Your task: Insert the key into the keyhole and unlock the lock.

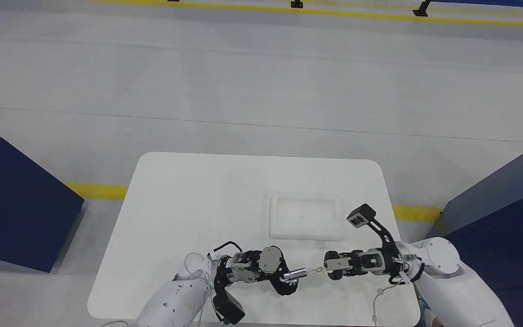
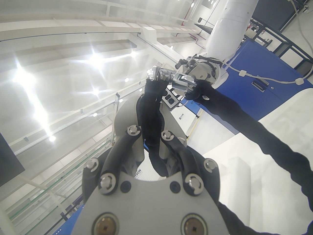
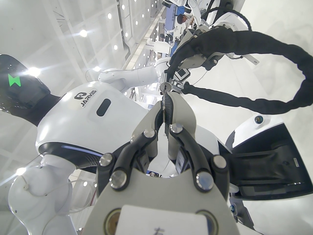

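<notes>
The lock is a black fabric-covered cable (image 3: 273, 74) with a chrome lock body (image 2: 171, 77) (image 1: 296, 275). My left gripper (image 2: 150, 101) (image 1: 278, 272) is shut on the cable just behind the chrome body and holds it off the table, near the front edge. My right gripper (image 3: 166, 100) (image 1: 324, 268) faces it and is shut on the thin metal key (image 3: 163, 107). The key's tip meets the round keyhole face (image 3: 165, 87); how deep it sits I cannot tell. The cable's loop hangs to one side.
A shallow white tray (image 1: 306, 215) lies on the white table (image 1: 163, 188) just behind the two grippers. Blue cabinets (image 1: 33, 204) stand off both sides of the table.
</notes>
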Available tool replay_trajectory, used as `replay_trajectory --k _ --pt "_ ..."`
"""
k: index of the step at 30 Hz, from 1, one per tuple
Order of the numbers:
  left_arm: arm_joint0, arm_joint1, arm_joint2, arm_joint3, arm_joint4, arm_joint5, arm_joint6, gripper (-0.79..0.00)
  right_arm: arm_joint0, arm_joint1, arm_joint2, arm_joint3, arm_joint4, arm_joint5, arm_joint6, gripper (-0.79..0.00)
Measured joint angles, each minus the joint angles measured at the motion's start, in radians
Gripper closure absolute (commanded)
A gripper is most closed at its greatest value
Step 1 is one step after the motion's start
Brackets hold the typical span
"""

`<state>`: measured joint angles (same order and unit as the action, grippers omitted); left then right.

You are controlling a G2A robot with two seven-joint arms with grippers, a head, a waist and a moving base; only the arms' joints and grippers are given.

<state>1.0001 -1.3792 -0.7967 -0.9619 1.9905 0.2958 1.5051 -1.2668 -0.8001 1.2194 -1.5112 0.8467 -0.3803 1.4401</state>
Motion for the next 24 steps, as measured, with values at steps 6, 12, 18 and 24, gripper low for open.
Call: replay_trajectory --k 6,12,18,24 --pt "0.0 0.0 0.0 0.0 0.0 0.0 0.0 0.0 0.0 -0.006 0.003 0.001 -0.006 0.01 0.01 0.0" --pt "0.0 0.0 0.0 0.0 0.0 0.0 0.0 0.0 -0.001 -0.012 0.006 0.004 -0.015 0.013 0.013 0.0" --pt "0.0 0.0 0.0 0.0 0.0 0.0 0.0 0.0 -0.001 -0.018 0.009 0.008 -0.022 0.012 0.012 0.0" --pt "0.0 0.0 0.0 0.0 0.0 0.0 0.0 0.0 -0.001 -0.023 0.014 0.008 -0.02 0.008 0.008 0.0"
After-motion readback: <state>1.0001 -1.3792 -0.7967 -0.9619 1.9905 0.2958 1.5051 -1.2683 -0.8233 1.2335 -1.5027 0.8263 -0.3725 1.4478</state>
